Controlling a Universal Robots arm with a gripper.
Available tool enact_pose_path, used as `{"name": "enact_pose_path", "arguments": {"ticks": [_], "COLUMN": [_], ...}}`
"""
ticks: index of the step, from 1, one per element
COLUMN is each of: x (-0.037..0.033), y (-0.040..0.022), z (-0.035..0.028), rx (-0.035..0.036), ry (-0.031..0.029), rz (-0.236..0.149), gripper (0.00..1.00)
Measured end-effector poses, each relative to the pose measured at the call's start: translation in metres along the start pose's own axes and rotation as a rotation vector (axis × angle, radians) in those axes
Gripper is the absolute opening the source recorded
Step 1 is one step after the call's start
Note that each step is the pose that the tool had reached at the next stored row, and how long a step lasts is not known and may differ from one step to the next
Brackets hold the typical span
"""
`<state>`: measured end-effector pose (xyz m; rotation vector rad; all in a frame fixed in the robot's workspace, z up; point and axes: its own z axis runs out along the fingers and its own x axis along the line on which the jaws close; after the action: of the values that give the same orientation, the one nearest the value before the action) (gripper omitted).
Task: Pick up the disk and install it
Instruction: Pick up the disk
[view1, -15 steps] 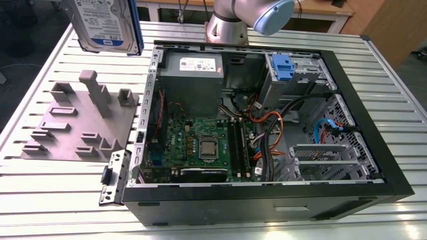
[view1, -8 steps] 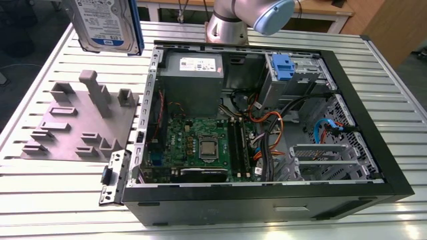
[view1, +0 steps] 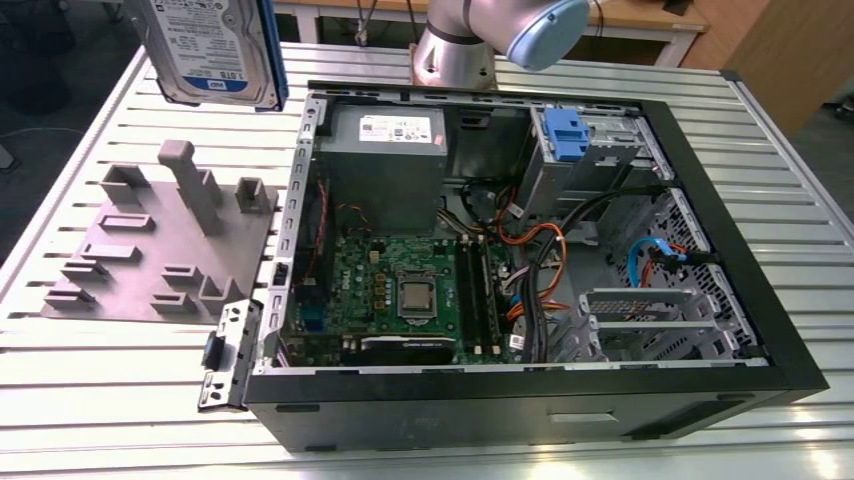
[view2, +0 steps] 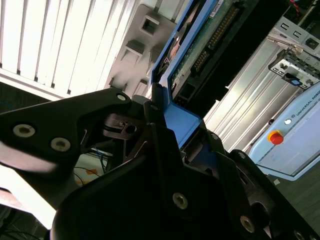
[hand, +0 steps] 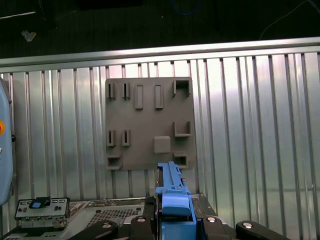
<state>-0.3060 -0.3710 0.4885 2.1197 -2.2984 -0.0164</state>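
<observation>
— Exterior view first: where's the drive?

— High on the exterior view's left, lifted well clear of the slatted metal counter (view1: 120, 400). It's the flat silver-grey disk (view1: 211, 45) with the white-and-blue label, hanging upright, with a blue plastic rail down one edge. Below it lies a grey moulded fixture plate (view1: 160, 250). Toward the exterior view's right of that plate is the black computer case (view1: 534, 400), on its side and open, with the green motherboard (view1: 400, 290) showing. The silver arm with the pale blue joint cap (view1: 467, 45) rises behind the case.

— And the second wrist view?

— The black jaws are closed tight on the disk's blue rail (view2: 185, 122), one on each side. You can see the circuit-board face running away from them, with the plate and counter beyond.

— First wrist view?

— It looks straight down. The blue rail sticks out from between the closed jaws, with the grey plate flat on the counter underneath.
</observation>
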Motion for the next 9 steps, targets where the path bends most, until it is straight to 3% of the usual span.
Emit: {"name": "enact_pose_path", "arguments": {"ticks": [9], "x": [0.0028], "y": [-0.0003], "z": [0.0], "rx": [0.0], "ry": [0.0], "rz": [0.0], "gripper": [0.36]}}
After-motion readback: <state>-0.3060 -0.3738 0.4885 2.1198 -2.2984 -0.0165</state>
